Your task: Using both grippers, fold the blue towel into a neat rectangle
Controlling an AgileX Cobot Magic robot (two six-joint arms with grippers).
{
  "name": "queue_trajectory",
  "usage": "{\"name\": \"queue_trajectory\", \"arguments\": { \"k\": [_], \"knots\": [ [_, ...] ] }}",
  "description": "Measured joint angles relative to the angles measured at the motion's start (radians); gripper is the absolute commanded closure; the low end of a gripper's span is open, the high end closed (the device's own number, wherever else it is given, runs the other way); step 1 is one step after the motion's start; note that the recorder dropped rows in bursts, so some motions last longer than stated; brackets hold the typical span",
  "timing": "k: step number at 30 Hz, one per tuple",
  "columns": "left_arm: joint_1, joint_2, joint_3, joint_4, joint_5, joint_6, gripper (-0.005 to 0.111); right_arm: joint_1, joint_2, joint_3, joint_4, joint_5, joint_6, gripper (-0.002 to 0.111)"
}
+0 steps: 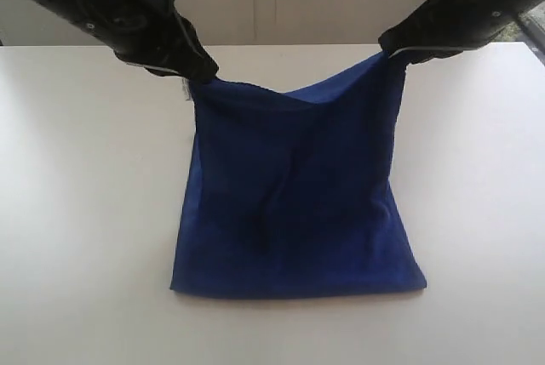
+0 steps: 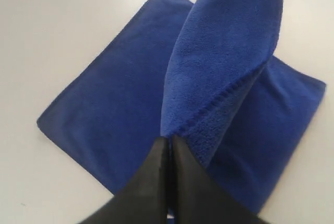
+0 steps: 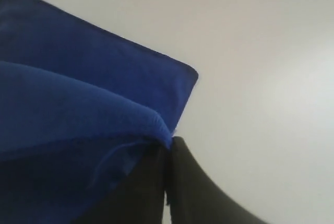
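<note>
Left pincer and right pincer clamp lifted corners of the fuzzy blue towel.

The left gripper and right gripper hide the blue towel's pinched corners.

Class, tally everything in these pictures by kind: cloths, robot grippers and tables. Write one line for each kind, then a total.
Cloths: 1, the deep blue soft microfibre towel
Robot grippers: 2, the black left gripper and the black right gripper, each shut on a raised towel corner
Tables: 1, the plain white table
Total: 4
</note>
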Motion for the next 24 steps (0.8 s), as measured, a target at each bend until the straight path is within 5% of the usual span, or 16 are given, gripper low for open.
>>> {"name": "queue_trajectory", "arguments": {
  "k": [16,24],
  "knots": [
    [-0.055,-0.277,0.000,-0.082,0.321,-0.227,0.107,0.087,-0.368,0.056,0.014,0.397,-0.041,0.108],
    [-0.104,-0.350,0.000,-0.082,0.392,-0.321,0.107,0.089,-0.499,0.061,0.093,0.417,-0.049,0.108]
  ]
}}
